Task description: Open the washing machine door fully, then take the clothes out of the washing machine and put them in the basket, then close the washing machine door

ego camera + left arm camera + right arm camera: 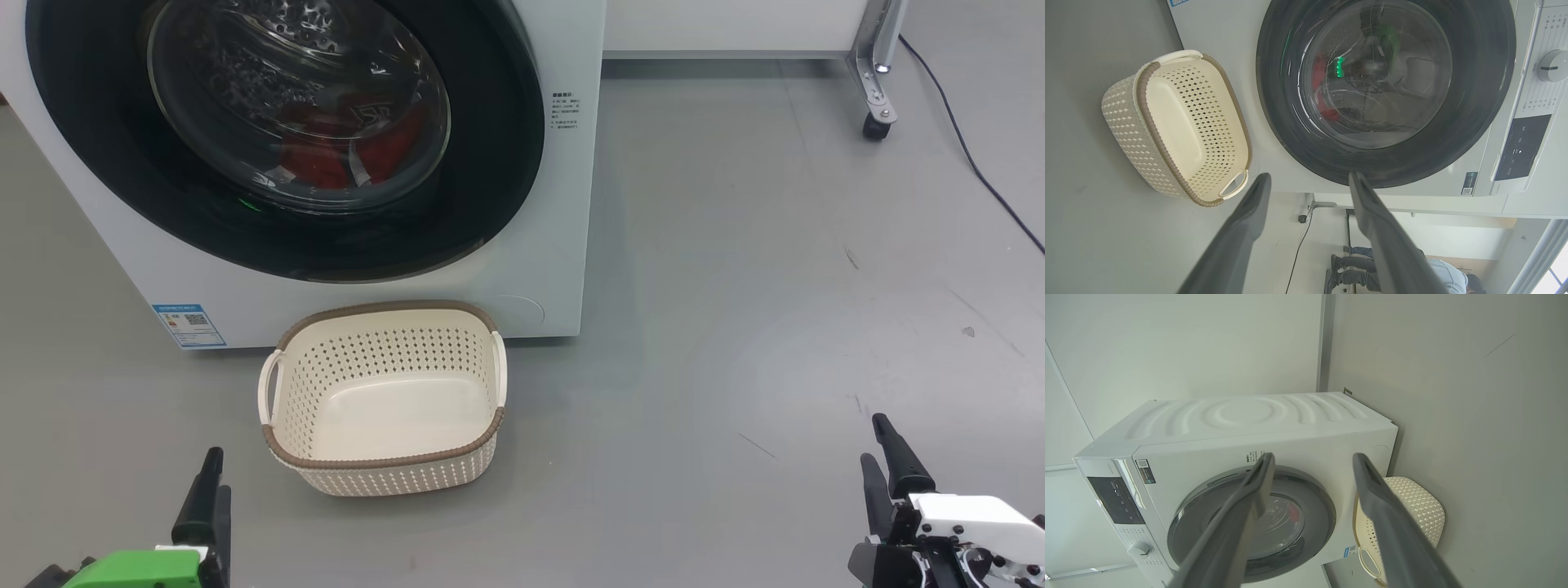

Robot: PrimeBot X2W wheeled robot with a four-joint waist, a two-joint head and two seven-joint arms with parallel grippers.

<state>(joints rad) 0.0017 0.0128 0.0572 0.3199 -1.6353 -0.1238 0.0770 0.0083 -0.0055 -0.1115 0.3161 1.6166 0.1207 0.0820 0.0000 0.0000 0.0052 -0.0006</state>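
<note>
So, basket [384,309] parked just below the shut washing machine door [490,163], probably to catch the clothes [326,155]; left gripper [1309,174] and right gripper [1313,455] hang back, spread wide, empty.

Three views toward washing machine [563,245]

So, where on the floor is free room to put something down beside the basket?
The grey floor right of the basket and the washing machine is bare, up to the castor leg and black cable. The basket itself is empty. It is tight between the basket and the machine front.
</note>
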